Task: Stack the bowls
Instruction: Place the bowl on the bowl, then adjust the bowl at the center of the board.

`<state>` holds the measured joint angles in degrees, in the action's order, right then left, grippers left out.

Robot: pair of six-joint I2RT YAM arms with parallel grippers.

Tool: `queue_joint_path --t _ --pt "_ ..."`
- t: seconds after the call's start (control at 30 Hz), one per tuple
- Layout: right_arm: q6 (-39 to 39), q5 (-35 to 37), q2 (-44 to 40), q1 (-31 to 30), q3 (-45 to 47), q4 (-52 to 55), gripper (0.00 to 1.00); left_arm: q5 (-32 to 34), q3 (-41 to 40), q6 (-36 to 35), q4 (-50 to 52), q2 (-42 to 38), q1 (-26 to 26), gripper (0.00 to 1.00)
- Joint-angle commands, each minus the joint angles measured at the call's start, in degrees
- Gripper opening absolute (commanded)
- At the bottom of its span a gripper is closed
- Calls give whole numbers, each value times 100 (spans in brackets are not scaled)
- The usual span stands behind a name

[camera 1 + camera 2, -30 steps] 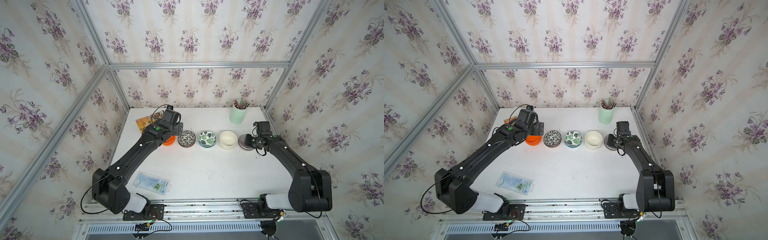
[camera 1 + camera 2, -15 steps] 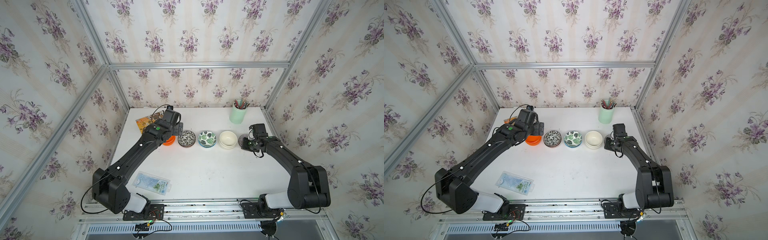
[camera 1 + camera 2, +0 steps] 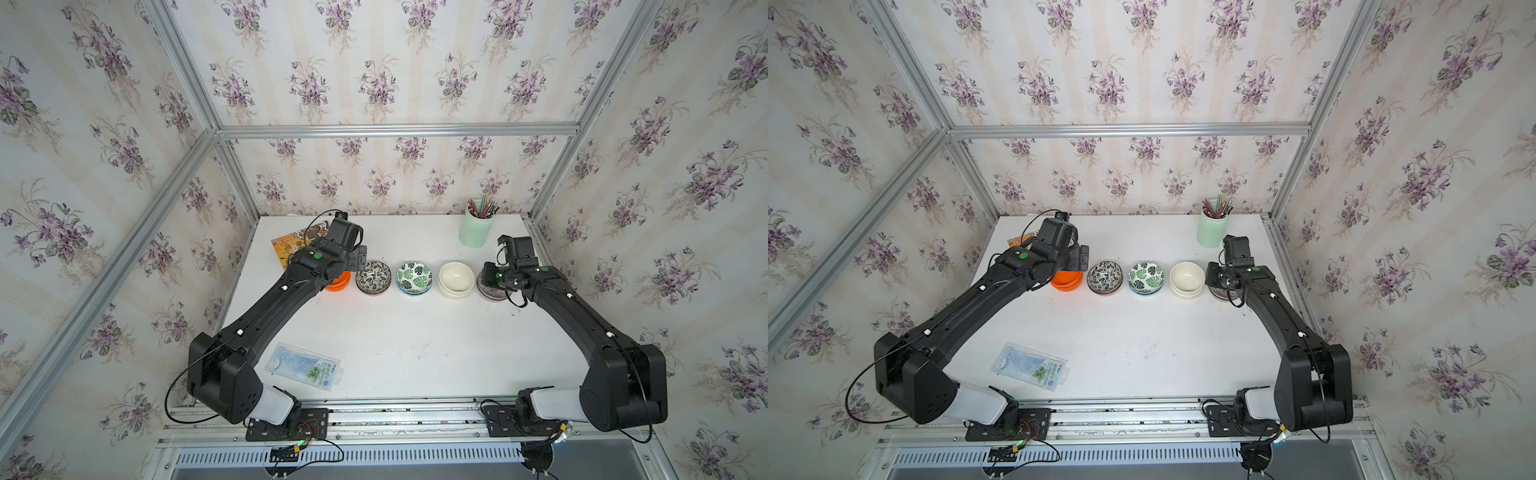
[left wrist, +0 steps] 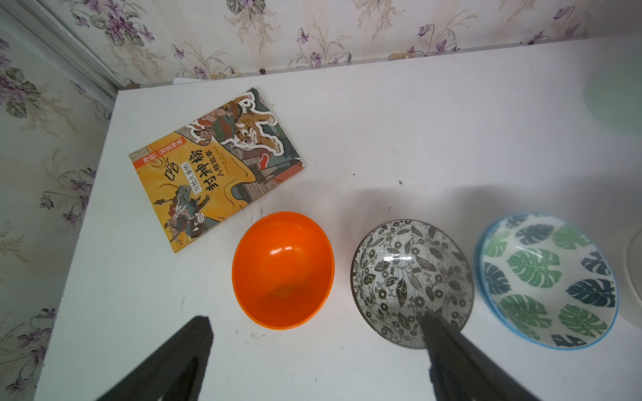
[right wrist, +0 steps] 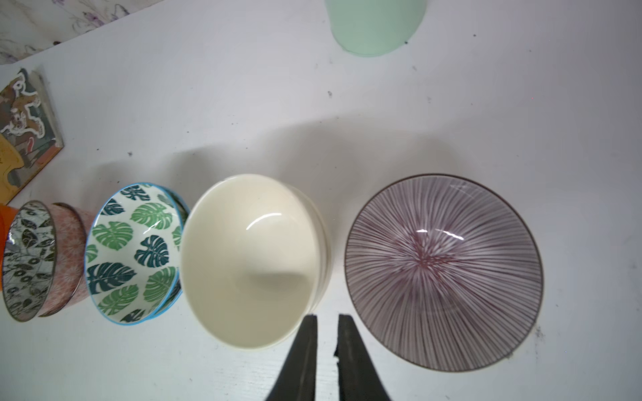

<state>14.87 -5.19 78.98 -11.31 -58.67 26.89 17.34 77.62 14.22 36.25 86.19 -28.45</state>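
Five bowls stand in a row across the table: orange [image 3: 337,283], black-white leaf print [image 3: 373,276], green leaf print [image 3: 414,277], plain cream [image 3: 456,279] and purple striped [image 5: 443,270]. The cream, green and black-white ones each show a second bowl nested under them. My left gripper [image 4: 314,321] hangs open and wide above the near edges of the orange bowl [image 4: 283,269] and the black-white bowl [image 4: 411,281], holding nothing. My right gripper [image 5: 327,317] hovers over the bare gap between the cream bowl [image 5: 250,260] and the purple one, its jaws a narrow slit apart with nothing between them.
A mint-green pencil cup [image 3: 476,230] stands behind the cream and purple bowls. A picture book [image 4: 215,166] lies at the back left behind the orange bowl. A clear plastic packet [image 3: 305,365] lies near the front left. Wallpapered walls close in three sides.
My right gripper has shifted left from over the purple bowl towards the cream bowl, and its jaws have parted slightly. The left arm has stayed put.
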Motion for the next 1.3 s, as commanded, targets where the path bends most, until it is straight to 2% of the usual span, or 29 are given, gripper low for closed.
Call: queue_joint_path --t 0.0,0.1,0.23,0.43,0.47,0.53,0.73,0.97,1.27 --pt "166 135 139 -272 -239 -146 21 -798 43 41 -27 243 -48 90" --pt "232 89 337 -590 -488 -286 21 -1264 270 91 -64 654 -176 75" --pt "195 -61 732 -927 -959 -471 20 -1129 746 70 307 1129 -305 72" --pt "126 172 1543 -1382 -1669 -331 18 -667 764 -13 97 1369 -267 66" --pt "136 204 1600 -1441 -1719 -333 18 -655 843 -62 66 1479 -267 63" --pt "168 221 1674 -1479 -1754 -371 18 -708 1143 -128 161 1744 -267 51" --pt "200 346 1743 -1498 -1766 -350 17 -1168 2155 -187 711 2583 -322 31" --pt "151 461 1789 -1504 -1767 -313 17 -1472 2277 -186 923 2902 -425 28" --pt "235 338 1843 -1497 -1608 -492 17 -1383 2484 -268 1074 3231 -548 27"
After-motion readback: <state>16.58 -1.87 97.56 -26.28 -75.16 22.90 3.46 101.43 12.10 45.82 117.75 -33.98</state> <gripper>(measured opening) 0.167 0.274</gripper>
